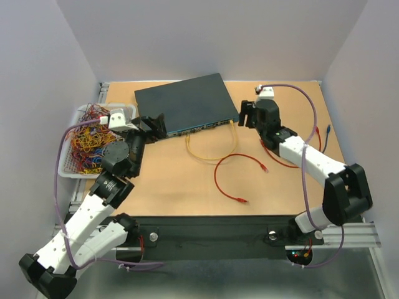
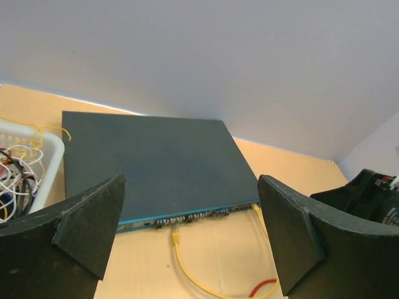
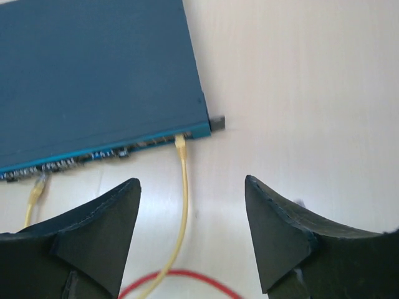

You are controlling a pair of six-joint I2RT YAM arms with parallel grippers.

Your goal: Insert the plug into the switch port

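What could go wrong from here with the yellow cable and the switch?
1. The open right gripper is well above the yellow cable; coming down carelessly might snag it and tug the seated plug from the switch.
2. The other plug lies loose before the ports, apparently not inserted; the red cable nearby could tangle.

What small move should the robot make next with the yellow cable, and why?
Probably lower the open left gripper onto the loose yellow plug, which lies on the table just short of the port row of the switch, roughly between its fingers. The cable's other plug already looks seated at the row's right end, and the right gripper stands open, holding nothing.
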